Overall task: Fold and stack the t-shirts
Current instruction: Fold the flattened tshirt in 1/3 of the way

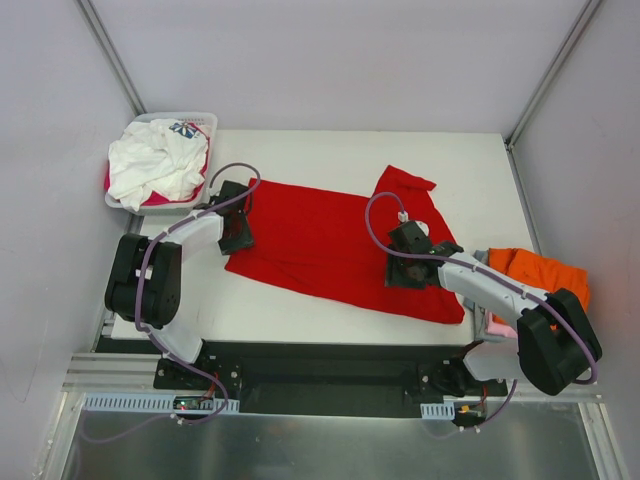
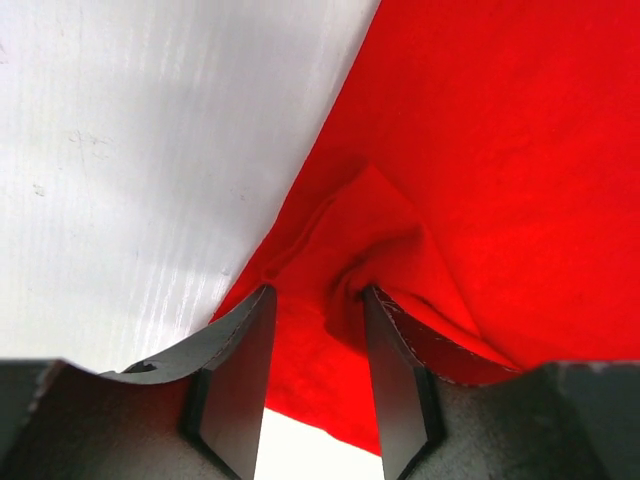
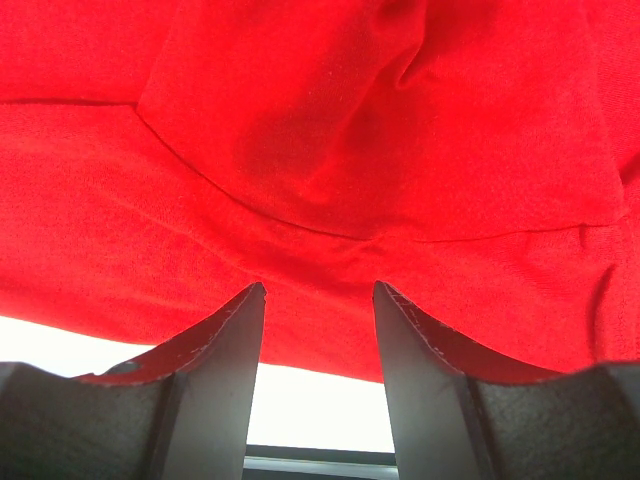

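Observation:
A bright red t-shirt (image 1: 320,240) lies spread across the middle of the white table (image 1: 300,150), a sleeve (image 1: 405,185) sticking out toward the back. My left gripper (image 1: 238,238) stands open at the shirt's left edge. In the left wrist view its jaws (image 2: 315,295) straddle the red cloth (image 2: 500,150), and a small bunched fold (image 2: 370,230) presses against the right finger. My right gripper (image 1: 405,275) is open low over the shirt's near hem. The right wrist view shows flat red cloth (image 3: 300,120) between and beyond the jaws (image 3: 318,290), nothing pinched.
A white slotted basket (image 1: 205,120) at the back left holds a white printed shirt (image 1: 155,170) over magenta cloth (image 1: 160,201). An orange shirt (image 1: 540,272) lies on pink cloth (image 1: 495,325) at the right edge, behind my right arm.

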{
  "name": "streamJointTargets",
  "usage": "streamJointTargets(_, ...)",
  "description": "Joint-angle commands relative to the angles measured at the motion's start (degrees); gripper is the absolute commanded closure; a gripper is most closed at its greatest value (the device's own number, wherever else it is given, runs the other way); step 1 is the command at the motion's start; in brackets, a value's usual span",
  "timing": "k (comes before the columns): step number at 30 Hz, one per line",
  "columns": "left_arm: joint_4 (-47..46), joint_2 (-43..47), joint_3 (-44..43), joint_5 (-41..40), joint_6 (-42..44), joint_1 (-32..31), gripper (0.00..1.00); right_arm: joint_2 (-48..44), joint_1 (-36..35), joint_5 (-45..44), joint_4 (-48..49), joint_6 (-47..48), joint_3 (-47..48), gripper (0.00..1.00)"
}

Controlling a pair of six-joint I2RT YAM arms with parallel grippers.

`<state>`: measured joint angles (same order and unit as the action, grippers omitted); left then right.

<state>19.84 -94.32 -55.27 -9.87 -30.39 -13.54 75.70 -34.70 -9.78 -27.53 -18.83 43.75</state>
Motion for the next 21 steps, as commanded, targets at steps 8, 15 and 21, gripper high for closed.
streamJointTargets(8, 0.12, 0.11, -4.15, -2.35, 1.12, -0.26, 0.84, 0.68, -0.11, -0.94, -0.77, -0.07, 2.04, 0.49)
streamJointTargets(15, 0.20, -0.42, -6.34, -2.96, 1.21, -0.26, 1.00, 0.94, -0.19, -1.91, -1.21, 0.02, 2.31, 0.49)
streamJointTargets(21, 0.82, -2.26, -12.48, -3.14, 1.65, -0.17, 1.00, 1.29, 0.59, -4.89, -1.56, 0.28, 4.33, 0.49)
